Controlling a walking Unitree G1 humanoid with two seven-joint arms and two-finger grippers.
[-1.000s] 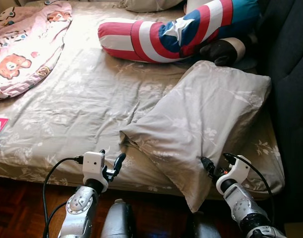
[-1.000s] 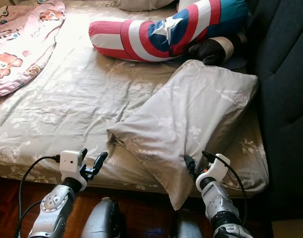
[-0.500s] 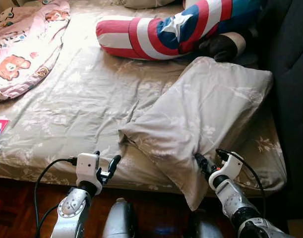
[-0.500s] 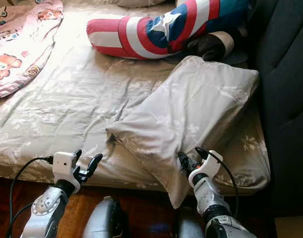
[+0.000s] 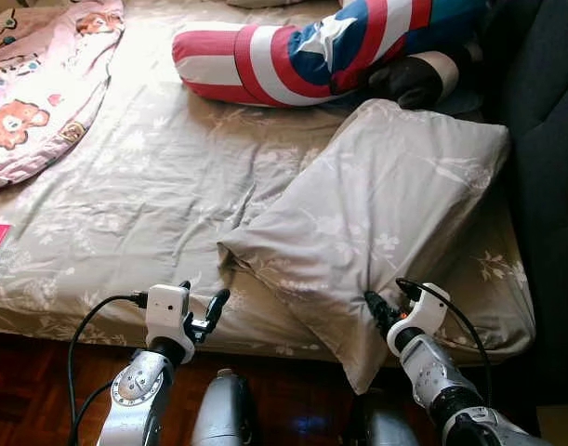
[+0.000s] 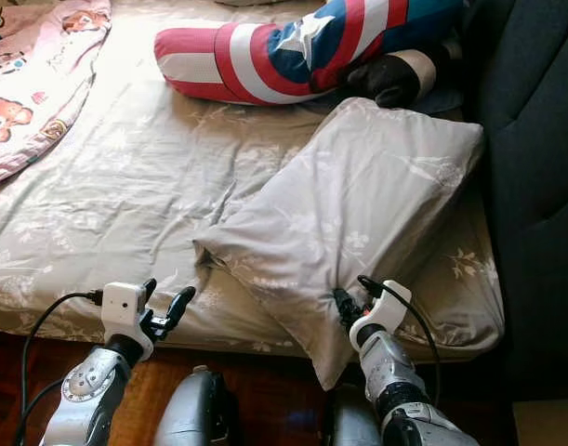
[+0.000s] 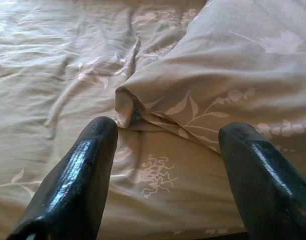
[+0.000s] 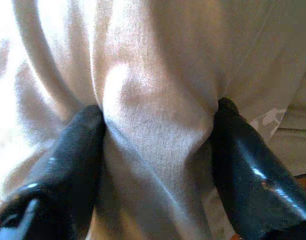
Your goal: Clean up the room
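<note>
Pillow (image 5: 386, 214) edge between right hand (image 8: 155, 135) fingers.

This is a bedroom in a home. A bed (image 5: 153, 214) takes up most of the frame, covered in a beige sheet with a pale leaf print. A matching pillow (image 5: 376, 223) lies at centre right. Across the top sits a long bolster cushion (image 5: 302, 56) in red, white and blue stripes with a star. A pink blanket (image 5: 42, 84) printed with cartoon bears is bunched at the upper left. Dark wooden parquet floor (image 5: 23, 390) shows along the bottom edge, and a dark upholstered headboard (image 5: 544, 139) rises at the right.
</note>
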